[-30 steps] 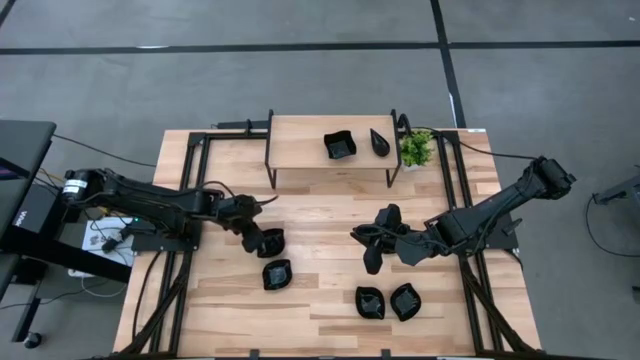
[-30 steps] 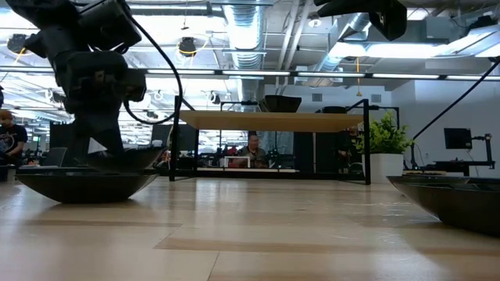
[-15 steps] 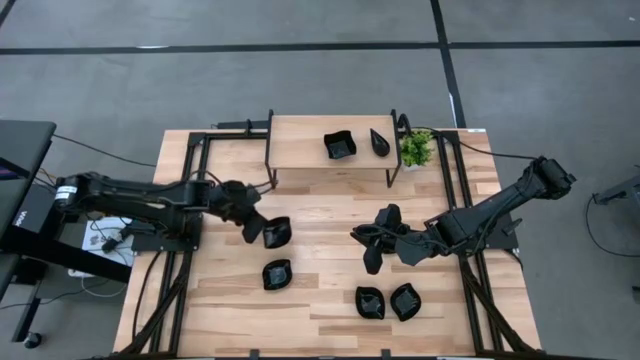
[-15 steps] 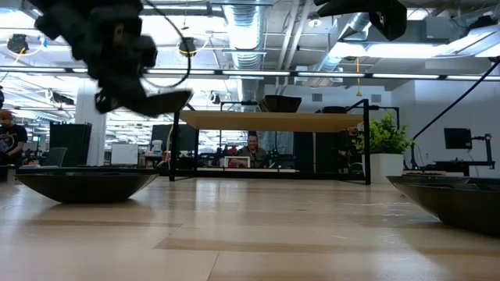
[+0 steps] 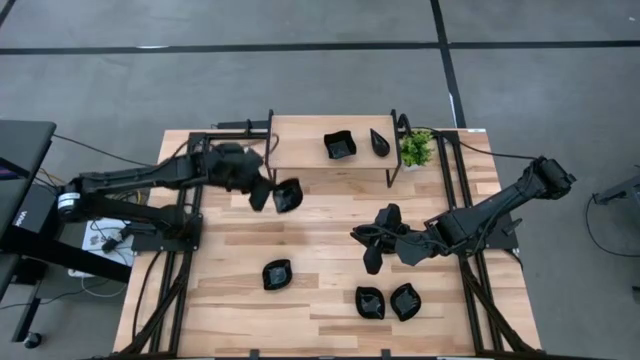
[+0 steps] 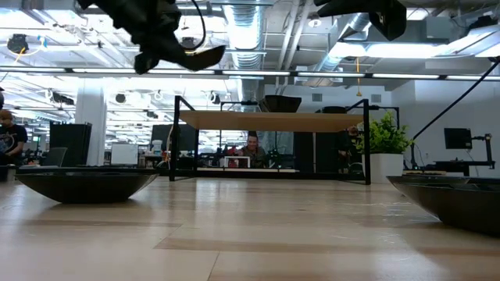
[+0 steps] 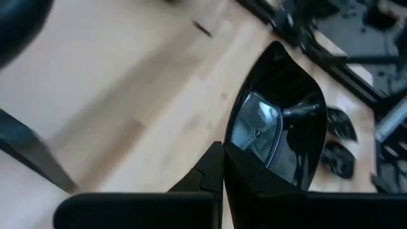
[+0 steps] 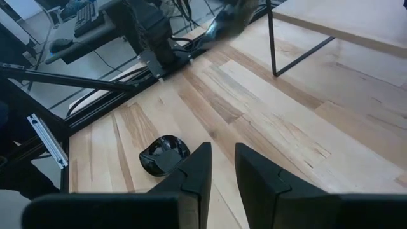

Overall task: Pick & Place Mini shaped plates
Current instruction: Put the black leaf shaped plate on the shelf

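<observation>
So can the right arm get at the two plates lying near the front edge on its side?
Probably yes: the right claw hangs empty just behind the two plates, with only bare tabletop between them.

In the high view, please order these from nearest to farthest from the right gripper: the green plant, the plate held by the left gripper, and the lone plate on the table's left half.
From the right gripper:
1. Plate held by the left gripper, toward the raised shelf.
2. Lone plate, left half of the table; almost as near as the first, too close to call firmly.
3. Green plant, far edge.
</observation>
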Available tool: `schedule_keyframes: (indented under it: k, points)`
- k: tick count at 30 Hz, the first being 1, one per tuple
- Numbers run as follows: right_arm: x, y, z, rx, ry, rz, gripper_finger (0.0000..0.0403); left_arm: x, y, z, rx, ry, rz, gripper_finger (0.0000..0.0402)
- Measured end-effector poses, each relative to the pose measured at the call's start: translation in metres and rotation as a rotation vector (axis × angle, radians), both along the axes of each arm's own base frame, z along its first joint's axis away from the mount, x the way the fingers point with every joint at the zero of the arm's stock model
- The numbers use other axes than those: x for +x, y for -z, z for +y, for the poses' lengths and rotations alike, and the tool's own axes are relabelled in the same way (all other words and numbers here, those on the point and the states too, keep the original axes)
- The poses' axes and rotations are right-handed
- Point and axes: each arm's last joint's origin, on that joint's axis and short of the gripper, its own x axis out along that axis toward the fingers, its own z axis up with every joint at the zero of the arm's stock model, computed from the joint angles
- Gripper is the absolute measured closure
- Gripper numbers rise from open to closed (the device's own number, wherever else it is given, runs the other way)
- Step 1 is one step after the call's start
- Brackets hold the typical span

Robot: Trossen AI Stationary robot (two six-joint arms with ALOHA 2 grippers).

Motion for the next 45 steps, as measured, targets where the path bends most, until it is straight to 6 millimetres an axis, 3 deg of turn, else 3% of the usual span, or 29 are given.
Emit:
schedule_keyframes:
  k: [8,14,18,25,35,45]
  points:
    - [0.003,0.000,-0.008,-0.014,0.027,0.005,0.0338,0.004,-0.021,0.054,0.104,-0.153,-0.003,0.0395]
    - [0.007,0.000,-0.018,-0.015,0.066,0.006,0.0338,0.006,-0.012,0.101,0.113,-0.279,0.070,0.0395]
    - [0.008,0.000,-0.024,-0.017,0.085,0.007,0.0338,0.014,0.001,0.122,0.090,-0.283,0.106,0.0395]
    - [0.010,0.000,-0.029,-0.004,0.088,0.012,0.0338,0.026,0.011,0.133,0.077,-0.240,0.123,0.0384]
    - [0.011,0.000,-0.031,-0.008,0.090,0.014,0.0338,0.027,0.006,0.134,0.122,-0.241,0.098,0.0387]
    - [0.011,0.000,-0.031,-0.008,0.090,0.014,0.0338,0.025,0.006,0.137,0.141,-0.275,0.112,0.0351]
